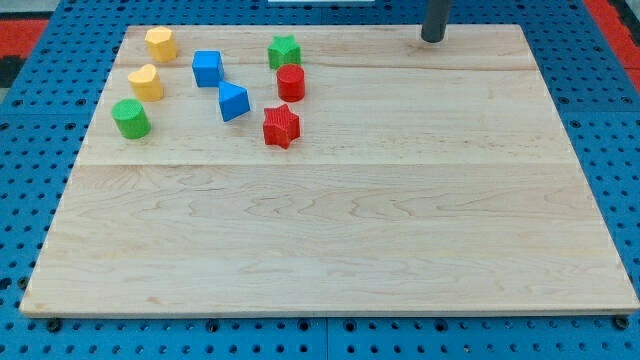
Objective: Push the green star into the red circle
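Note:
The green star [284, 50] sits near the view's top, left of centre, on the wooden board [340, 220]. The red circle [291, 82] is just below it, touching or nearly touching. My tip [432, 39] is at the board's top edge, well to the right of both blocks and apart from them.
A red star [281, 126] lies below the red circle. A blue cube [207, 68] and a blue triangular block [233, 101] are to the left. Farther left are a yellow hexagon [160, 43], a yellow heart-like block [146, 82] and a green circle [130, 118].

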You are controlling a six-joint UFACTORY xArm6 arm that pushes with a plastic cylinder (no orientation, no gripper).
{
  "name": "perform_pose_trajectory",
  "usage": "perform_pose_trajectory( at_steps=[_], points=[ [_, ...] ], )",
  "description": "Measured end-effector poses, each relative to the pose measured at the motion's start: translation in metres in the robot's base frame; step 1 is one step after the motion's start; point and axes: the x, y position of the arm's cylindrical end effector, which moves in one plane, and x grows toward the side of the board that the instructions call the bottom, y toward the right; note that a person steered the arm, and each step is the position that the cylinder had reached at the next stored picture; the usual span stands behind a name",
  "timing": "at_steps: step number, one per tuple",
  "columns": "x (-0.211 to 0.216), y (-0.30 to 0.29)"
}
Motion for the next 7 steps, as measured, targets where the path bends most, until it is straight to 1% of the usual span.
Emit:
perform_pose_trajectory(
  at_steps=[1, 3, 4, 6, 7],
  points=[
    [-0.013, -0.040],
    [-0.016, -0.153],
    [-0.016, -0.190],
    [-0.023, -0.197],
    [-0.011, -0.194]
  ],
)
